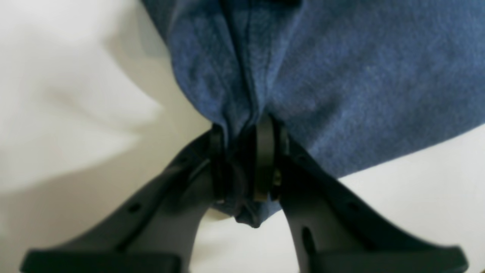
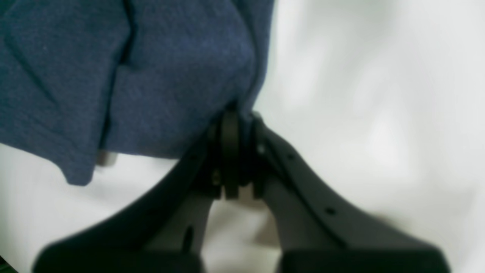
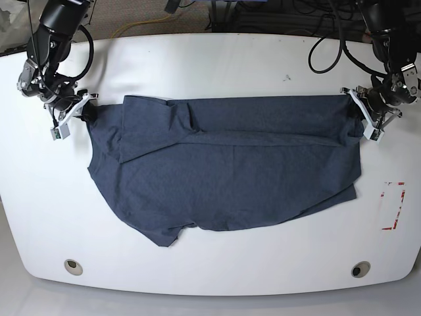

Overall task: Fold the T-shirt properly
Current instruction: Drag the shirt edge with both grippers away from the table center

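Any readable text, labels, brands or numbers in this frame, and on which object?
None can be read.
T-shirt: no lettering shows on the face that is up.
Red-and-white mark on the table: a sign of some sort, too small to read.

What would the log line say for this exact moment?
T-shirt: spread on table | left gripper: shut on T-shirt edge | right gripper: shut on opposite edge | fold: unfinished

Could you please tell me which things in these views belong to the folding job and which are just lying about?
Belongs to the job:
T-shirt
left gripper, shut on it
right gripper, shut on it

Lying about:
red-and-white marking on the table
cables behind it
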